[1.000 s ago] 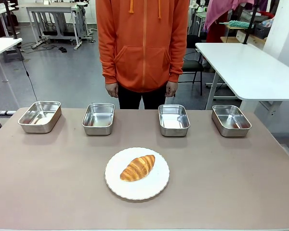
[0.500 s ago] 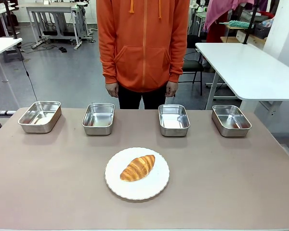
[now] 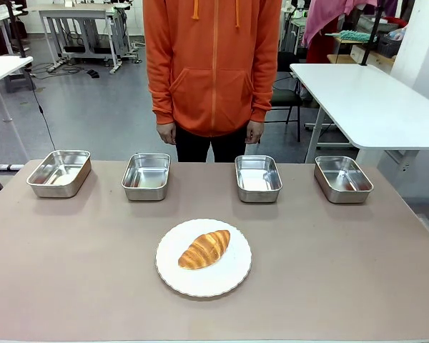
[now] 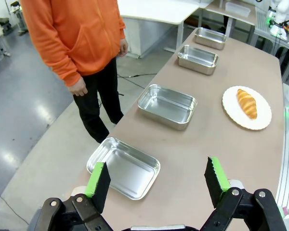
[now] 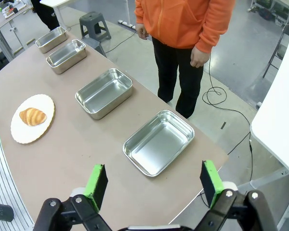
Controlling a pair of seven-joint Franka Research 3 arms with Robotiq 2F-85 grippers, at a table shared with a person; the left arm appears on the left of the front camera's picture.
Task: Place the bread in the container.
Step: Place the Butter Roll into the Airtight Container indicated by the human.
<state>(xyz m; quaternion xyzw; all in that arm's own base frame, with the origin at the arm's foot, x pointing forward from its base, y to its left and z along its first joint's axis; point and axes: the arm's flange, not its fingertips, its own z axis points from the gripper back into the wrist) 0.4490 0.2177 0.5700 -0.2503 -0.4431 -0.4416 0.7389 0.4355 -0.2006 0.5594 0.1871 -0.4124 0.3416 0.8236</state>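
The bread [image 3: 204, 249] lies on the white plate [image 3: 232, 282], mid-table. Four steel containers [image 3: 144, 191] stand in a row beyond it, before the person [image 3: 212, 68]. Left gripper [image 4: 156, 174] and right gripper [image 5: 153, 175]: jaws spread wide, holding nothing.

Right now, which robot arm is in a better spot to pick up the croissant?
Left, but only just. Both sets of jaws hang open above opposite ends of the table, and the croissant on its plate lies a touch toward the robot's left of the front view's middle.
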